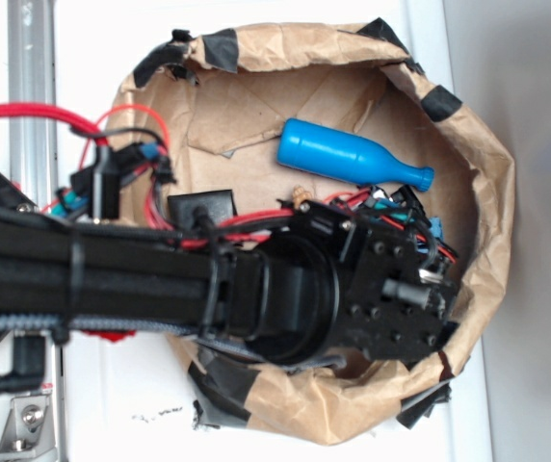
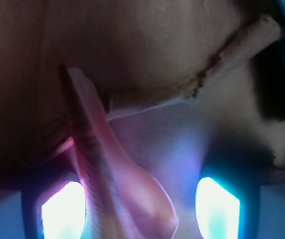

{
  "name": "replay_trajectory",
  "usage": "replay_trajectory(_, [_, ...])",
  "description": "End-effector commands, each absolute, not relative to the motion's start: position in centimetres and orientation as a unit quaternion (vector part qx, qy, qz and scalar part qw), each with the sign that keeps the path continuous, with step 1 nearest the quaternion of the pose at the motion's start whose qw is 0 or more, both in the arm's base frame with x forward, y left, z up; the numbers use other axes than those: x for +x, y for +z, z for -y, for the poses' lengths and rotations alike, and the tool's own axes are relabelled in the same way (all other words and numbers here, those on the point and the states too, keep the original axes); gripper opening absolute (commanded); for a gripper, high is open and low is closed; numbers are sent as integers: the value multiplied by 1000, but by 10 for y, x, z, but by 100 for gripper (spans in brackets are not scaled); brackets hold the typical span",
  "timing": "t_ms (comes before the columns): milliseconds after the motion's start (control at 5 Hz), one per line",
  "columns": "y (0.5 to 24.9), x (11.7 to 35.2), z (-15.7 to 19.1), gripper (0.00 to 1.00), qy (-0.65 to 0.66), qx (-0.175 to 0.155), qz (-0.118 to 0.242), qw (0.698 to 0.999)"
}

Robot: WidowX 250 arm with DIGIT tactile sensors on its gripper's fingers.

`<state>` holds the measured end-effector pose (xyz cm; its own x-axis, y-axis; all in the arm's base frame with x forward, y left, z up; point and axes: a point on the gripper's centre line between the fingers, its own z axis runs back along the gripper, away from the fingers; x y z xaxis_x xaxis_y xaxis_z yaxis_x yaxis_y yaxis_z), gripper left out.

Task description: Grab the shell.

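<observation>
Shell (image 2: 107,174): lying on the brown paper bag (image 1: 487,164) floor, between my gripper (image 2: 140,204)'s spread jaws, hugging the left finger (image 2: 63,211); tail pointing away. Jaws are standing open, gripping nothing. I'm seeing the blue bottle (image 1: 353,159) beside.

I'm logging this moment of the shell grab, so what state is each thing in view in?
Striped spiral seashell: lying between the glowing fingers, tapered tail pointing away; contact unclear.
Gripper: down inside the bag, jaws apart.
Blue plastic bottle: lying on its side, apart from the gripper.
Brown paper bag with black tape: open, rim rolled down, crumpled.
</observation>
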<state>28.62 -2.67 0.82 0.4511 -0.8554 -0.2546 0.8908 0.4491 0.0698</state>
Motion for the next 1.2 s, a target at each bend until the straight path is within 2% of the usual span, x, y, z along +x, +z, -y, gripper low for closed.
replay_trajectory(0, [42,271,33,0,-482,68,-48,872])
replay_trajectory(200, [91,271,28,0,-433,57,28,899])
replay_trajectory(400, [141,272,15,0,-316,78,40,945])
replay_trajectory(600, [172,269,16,0,-229,79,74,968])
replay_trajectory(800, [177,261,8,74,-245,63,88,963])
replay_trajectory(1000, [139,255,-6,100,-274,20,83,958])
